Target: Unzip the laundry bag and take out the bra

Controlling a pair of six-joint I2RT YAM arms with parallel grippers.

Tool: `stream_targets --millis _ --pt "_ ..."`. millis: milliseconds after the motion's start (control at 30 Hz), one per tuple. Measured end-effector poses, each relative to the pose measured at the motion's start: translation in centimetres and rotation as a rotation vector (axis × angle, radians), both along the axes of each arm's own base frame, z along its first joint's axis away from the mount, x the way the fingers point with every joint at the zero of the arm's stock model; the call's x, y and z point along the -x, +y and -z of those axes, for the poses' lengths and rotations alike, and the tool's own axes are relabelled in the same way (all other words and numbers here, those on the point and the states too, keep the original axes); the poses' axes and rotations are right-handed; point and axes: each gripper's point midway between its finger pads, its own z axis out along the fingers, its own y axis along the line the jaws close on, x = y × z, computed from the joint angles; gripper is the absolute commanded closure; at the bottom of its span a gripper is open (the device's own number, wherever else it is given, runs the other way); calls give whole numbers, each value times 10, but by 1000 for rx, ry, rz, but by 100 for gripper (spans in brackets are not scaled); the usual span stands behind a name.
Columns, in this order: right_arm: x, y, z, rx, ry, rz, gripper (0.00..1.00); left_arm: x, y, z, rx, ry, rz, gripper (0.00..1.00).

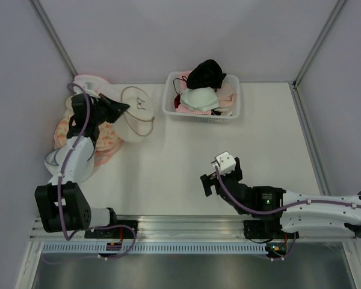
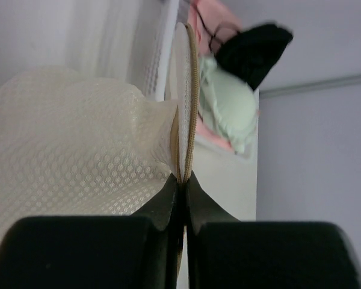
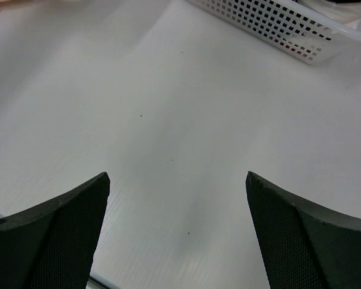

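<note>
Two hands: left hand clamps the laundry bag at its rim, right hand spread wide, empty.

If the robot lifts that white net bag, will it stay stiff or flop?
Probably floppy: the laundry bag bulges and creases where the shut left gripper pinches its tan zipper rim. It is likely light too, since it is thin netting.
</note>
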Motion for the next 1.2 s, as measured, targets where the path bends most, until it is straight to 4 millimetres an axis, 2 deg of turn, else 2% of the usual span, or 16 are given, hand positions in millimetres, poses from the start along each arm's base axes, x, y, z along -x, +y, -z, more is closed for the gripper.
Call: stream_targets --millis 167,300,367,433,533,567,600,633,667,733,767,800,900,1033,1133,1200 --pt "0 7 8 59 6 -18 2 -30 100 -51 4 -109 -200 98" --pt "0 16 3 69 6 -37 2 -29 177 -64 -22 -131 -393 98" --pt "0 20 1 71 8 -47 2 -25 202 -61 -34 -121 -471 98" --pt "1 24 0 72 13 -60 2 -20 223 -49 -40 -103 -536 98" --pt "3 28 1 78 24 -81 2 -11 248 -8 -34 -32 -622 93" --pt "4 30 2 81 29 -88 2 -7 255 12 -27 10 -650 84" --pt "4 31 1 83 32 -94 2 -3 260 31 -18 52 -668 76" --pt "5 32 2 84 34 -98 2 1 264 49 -8 96 -692 64" --pt "6 32 2 84 37 -102 2 7 267 66 -1 141 -715 36" --pt "6 32 2 87 40 -106 2 18 269 88 5 213 -764 23" --pt "7 32 3 90 42 -108 2 22 271 91 5 230 -788 13" --pt "7 32 3 92 43 -109 2 25 272 91 1 236 -801 10" --pt "7 31 2 86 43 -109 2 30 269 70 -13 196 -827 0" --pt "7 30 -5 55 36 -106 2 35 250 12 -36 42 -797 0" --pt "5 28 -9 36 29 -81 2 39 219 -31 -24 -74 -697 0" --pt "1 24 -11 22 25 -47 2 38 184 -55 5 -142 -554 0"
